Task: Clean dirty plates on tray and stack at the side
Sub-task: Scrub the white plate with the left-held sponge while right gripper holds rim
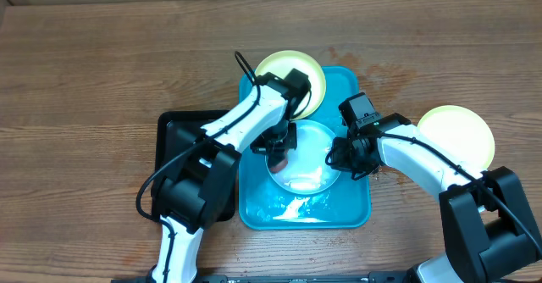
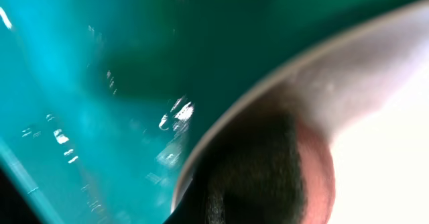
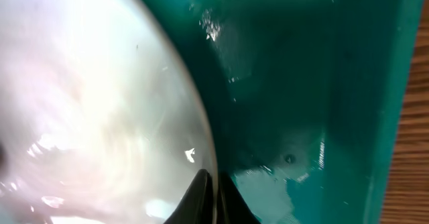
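– Wooden bench (image 1: 85, 63) from overhead, yes? Where do the plates stand?

– The turquoise tray (image 1: 356, 215) lies mid-bench, with a black tray (image 1: 174, 126) touching its left side. The pale plate (image 1: 313, 160) sits in the tray's middle. One yellow-green plate (image 1: 315, 73) rests at the tray's far end, half under the left arm. The other yellow-green plate (image 1: 457, 130) is off the tray, on the wood to the right.

– So how far along?

– I'd judge one plate done and set aside, the pale one in hand, and the far one not yet started. Glare hides any smear, so I can't confirm which are clean.

– And the arms?

– The left arm reaches diagonally over the black tray, its left gripper (image 1: 278, 150) pointed down onto the pale plate's left part. The right arm bends in from the right, its right gripper (image 1: 349, 160) at that plate's right edge.

– Left wrist view?

– Blurred. I see tray floor, the plate's curved rim and a dark lump (image 2: 261, 177) with a pinkish edge against it. That gripper is clenched.

– Right wrist?

– The pale plate fills the left, the tray wall and a strip of bench are at right. A dark fingertip (image 3: 198, 197) meets the rim at the bottom. It may be pinching the rim, but I can't tell.
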Motion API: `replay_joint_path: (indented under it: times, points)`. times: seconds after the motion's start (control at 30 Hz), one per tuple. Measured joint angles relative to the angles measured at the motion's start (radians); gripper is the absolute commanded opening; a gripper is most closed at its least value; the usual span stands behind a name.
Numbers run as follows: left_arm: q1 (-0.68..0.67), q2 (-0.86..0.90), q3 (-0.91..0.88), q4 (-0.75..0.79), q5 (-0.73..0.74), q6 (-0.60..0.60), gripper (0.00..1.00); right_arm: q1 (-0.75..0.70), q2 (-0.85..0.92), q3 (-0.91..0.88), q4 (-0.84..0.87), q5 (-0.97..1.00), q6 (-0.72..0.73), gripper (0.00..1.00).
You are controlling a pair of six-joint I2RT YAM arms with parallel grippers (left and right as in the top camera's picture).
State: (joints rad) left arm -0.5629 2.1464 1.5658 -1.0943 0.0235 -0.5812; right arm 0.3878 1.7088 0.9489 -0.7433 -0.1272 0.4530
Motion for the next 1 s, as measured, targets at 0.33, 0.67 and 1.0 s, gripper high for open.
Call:
replay_joint_path:
  times: [0.33,0.67,1.0]
  points:
    - [0.013,0.002,-0.053,0.441,0.304,-0.023,0.04,-0.015,0.0,0.004,-0.007,0.03,0.026,0.04]
    - [-0.085,0.019,-0.102,0.565,0.516,-0.081,0.04,-0.015,0.0,0.005,-0.01,0.041,0.028,0.04]
    - [-0.09,0.029,-0.107,0.366,0.644,-0.123,0.04,-0.014,0.0,0.005,-0.017,0.038,0.021,0.04]
